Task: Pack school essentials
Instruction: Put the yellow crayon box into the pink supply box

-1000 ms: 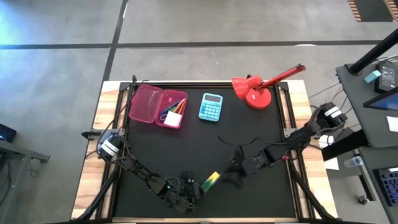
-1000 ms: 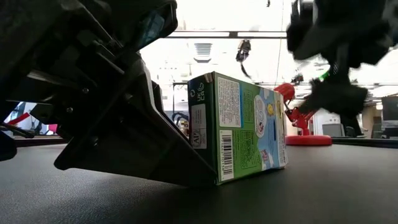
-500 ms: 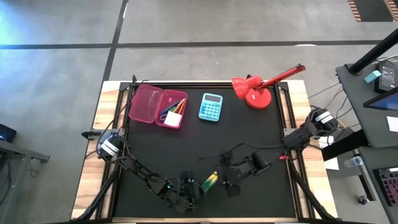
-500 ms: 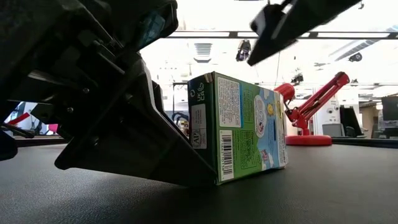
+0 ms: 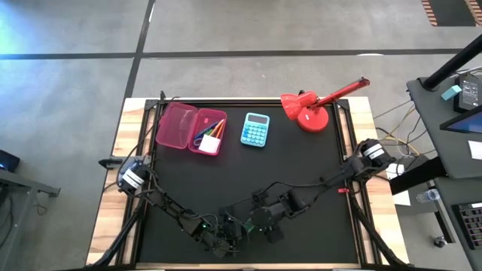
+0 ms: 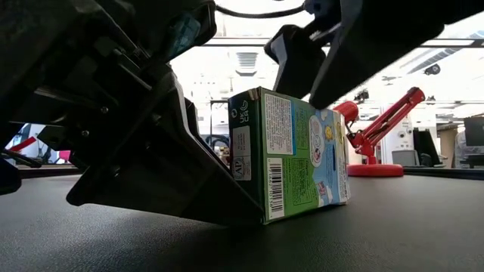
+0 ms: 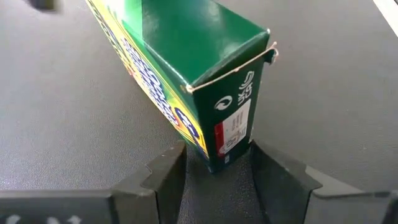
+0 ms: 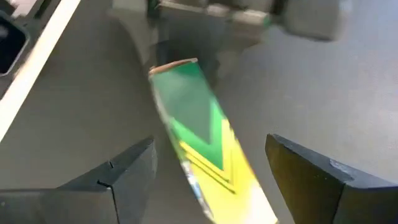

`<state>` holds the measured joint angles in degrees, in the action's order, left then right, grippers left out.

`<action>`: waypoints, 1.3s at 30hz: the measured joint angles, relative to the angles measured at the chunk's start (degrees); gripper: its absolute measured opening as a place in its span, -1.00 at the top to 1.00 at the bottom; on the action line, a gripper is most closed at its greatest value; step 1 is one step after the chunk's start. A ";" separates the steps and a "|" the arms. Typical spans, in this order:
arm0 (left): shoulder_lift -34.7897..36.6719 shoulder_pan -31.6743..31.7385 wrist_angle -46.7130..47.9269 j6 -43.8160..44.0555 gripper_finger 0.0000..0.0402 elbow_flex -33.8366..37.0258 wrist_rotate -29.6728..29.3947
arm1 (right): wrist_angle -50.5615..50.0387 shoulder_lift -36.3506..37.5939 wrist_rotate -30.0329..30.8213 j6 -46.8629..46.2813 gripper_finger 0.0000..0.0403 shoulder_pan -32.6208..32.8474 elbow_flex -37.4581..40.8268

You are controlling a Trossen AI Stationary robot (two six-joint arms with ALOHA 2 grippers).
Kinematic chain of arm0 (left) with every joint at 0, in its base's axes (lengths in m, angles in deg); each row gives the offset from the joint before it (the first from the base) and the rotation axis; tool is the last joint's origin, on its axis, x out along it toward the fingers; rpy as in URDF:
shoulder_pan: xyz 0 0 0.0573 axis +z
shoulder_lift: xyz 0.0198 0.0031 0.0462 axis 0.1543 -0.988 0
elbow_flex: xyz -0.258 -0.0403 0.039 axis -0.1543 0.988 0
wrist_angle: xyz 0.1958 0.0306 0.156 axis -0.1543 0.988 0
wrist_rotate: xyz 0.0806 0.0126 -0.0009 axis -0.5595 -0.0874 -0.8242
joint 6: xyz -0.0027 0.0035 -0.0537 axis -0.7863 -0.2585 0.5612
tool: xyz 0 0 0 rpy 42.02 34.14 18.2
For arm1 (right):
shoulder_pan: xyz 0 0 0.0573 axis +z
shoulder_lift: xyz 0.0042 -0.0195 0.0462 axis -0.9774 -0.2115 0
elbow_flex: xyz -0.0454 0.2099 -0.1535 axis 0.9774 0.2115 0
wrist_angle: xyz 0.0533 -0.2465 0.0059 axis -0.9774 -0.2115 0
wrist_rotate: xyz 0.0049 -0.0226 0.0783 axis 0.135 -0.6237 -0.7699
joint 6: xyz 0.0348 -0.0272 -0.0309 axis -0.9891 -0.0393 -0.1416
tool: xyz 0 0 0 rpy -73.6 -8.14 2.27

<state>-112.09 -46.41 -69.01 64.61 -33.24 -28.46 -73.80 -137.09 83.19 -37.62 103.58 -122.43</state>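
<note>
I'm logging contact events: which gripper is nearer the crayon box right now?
Left. The left gripper has its fingers closed on one end of the crayon box; the right gripper hovers open above its other end, apart from it.

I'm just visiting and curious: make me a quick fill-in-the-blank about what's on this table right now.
1. The left gripper is shut on the ____ box.
2. The right gripper hangs over that box with its fingers ____.
3. The pink case lies with its lid ____.
4. Between the case and the red lamp lies a light-blue ____.

Missing words: crayon; open; open; calculator
</note>
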 joint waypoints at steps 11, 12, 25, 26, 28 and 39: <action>0.10 0.02 0.09 0.07 0.19 0.01 0.00 | -0.70 -4.43 -3.02 -4.83 -0.42 -0.34 -1.72; 0.18 0.03 0.12 0.07 0.19 0.03 0.00 | -0.93 -4.55 -3.05 -5.36 -0.42 -0.34 -1.89; 0.56 0.04 0.35 0.31 0.19 0.09 -0.01 | -5.80 -5.18 -3.00 -10.58 -0.13 -0.05 -3.15; 0.72 0.04 0.55 0.31 0.19 0.11 -0.02 | -6.71 -5.18 -3.00 -10.62 -0.09 -0.05 -3.15; 1.13 0.04 0.91 0.26 0.19 0.16 -0.01 | -8.16 -5.18 -2.96 -10.71 0.00 0.06 -3.15; 6.87 0.20 9.54 0.13 0.19 0.15 -0.54 | -11.94 -5.07 -3.17 -14.01 0.38 0.19 -3.12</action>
<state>-105.22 -46.22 -59.47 64.74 -33.08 -28.99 -85.74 -142.16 80.02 -51.63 103.77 -125.55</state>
